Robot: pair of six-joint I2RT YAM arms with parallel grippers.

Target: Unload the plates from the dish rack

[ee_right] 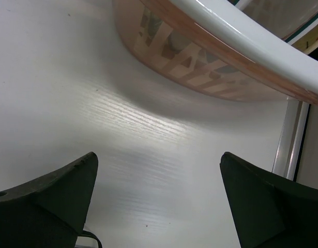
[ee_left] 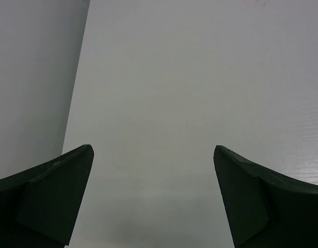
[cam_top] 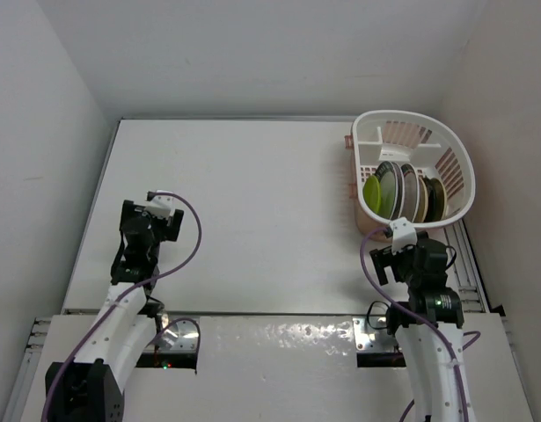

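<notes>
At least six plates [cam_top: 376, 190] on edge in the dish rack [cam_top: 400, 113], we hold our left gripper [ee_left: 152, 155] spread wide above the table [ee_left: 200, 77], our right gripper [ee_right: 159, 160] equally agape near the rack.

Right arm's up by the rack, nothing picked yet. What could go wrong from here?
1. The right pincer is open and low, below the rim of the rack. Driving straight ahead would likely shove the rack, which sits at the right edge of the table.
2. The plates stand packed together on edge, so pulling one may drag or tip its neighbour.
</notes>
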